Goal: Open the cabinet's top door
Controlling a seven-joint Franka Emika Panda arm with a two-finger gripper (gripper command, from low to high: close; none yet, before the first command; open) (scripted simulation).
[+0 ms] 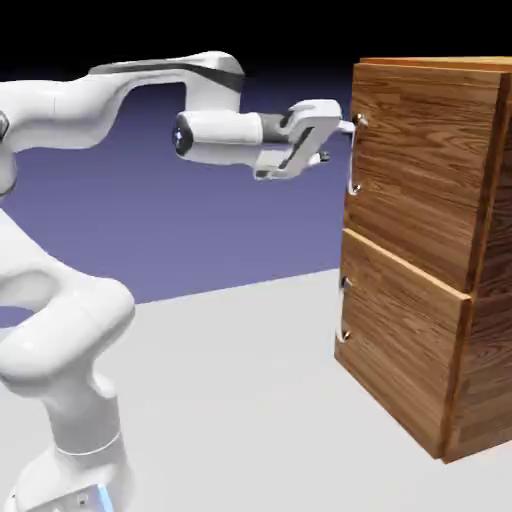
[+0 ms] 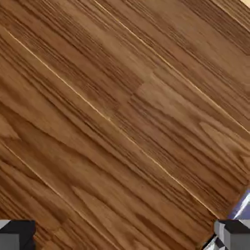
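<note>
The white arm (image 1: pixel 75 335) shows clearly in the exterior view, beneath a black upper background.

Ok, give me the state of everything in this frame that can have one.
Top door: closed, flush in line with the cabinet front.
Lower door: closed.
Gripper fingers: spread wide apart, nothing held between them, one right by the top door's handle.
Arm: raised and bent, reaching toward the cabinet.
Cabinet: upright.
</note>
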